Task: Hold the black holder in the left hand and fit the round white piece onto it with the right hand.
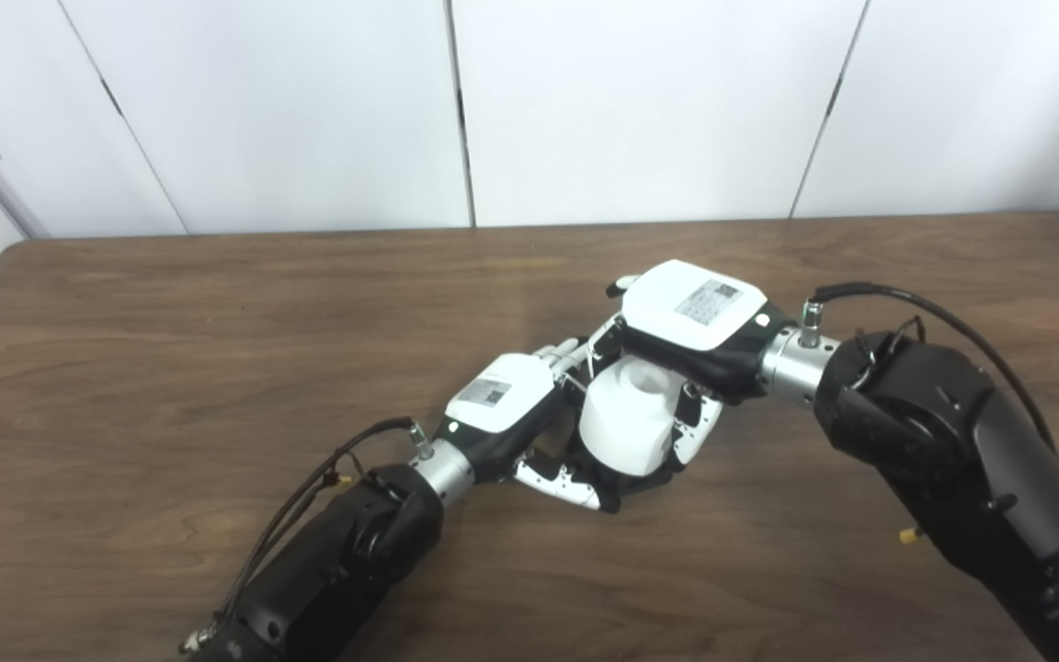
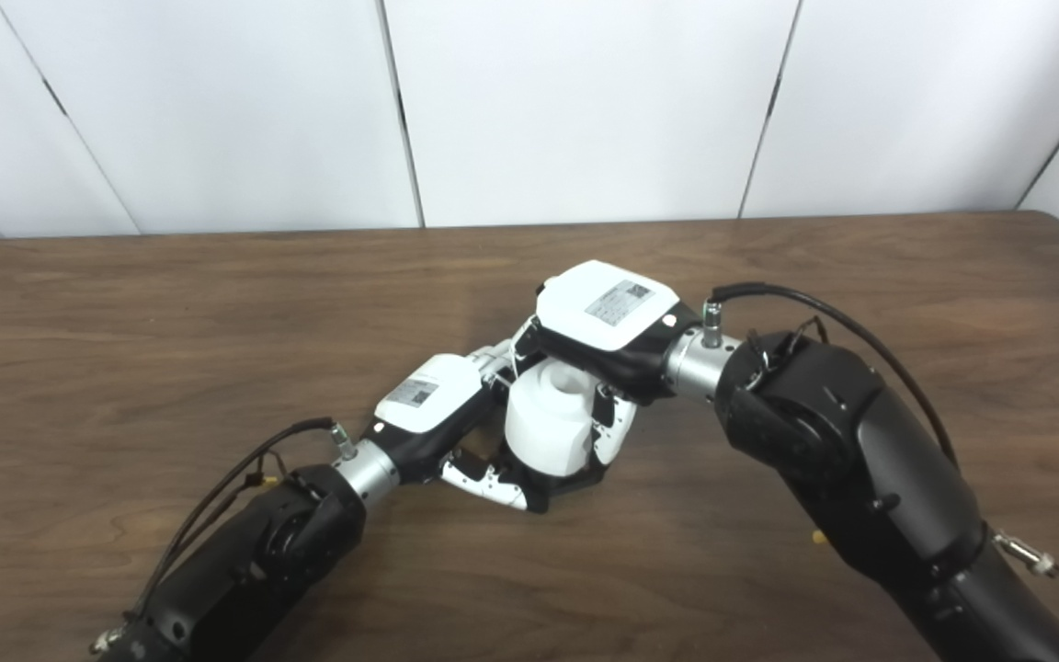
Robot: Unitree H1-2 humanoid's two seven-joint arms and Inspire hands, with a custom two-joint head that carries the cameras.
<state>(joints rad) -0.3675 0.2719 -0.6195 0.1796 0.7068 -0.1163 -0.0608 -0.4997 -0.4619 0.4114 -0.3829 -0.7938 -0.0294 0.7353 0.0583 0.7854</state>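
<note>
The round white piece (image 1: 626,416), a short cylinder with a hollow top, stands upright at the table's middle. It sits on the black holder (image 1: 629,487), of which only a dark edge shows beneath it. My left hand (image 1: 504,397) reaches in from the lower left, its thumb curling under the holder's front and its fingers hidden behind the piece. My right hand (image 1: 693,313) comes over from the right and hangs above the piece, fingers wrapped down its right and far sides. In the right eye view the piece (image 2: 548,418) is pressed between both hands.
The brown wooden table (image 1: 217,368) stretches wide to the left and right of the hands. White wall panels stand behind its far edge. Black cables loop off both wrists.
</note>
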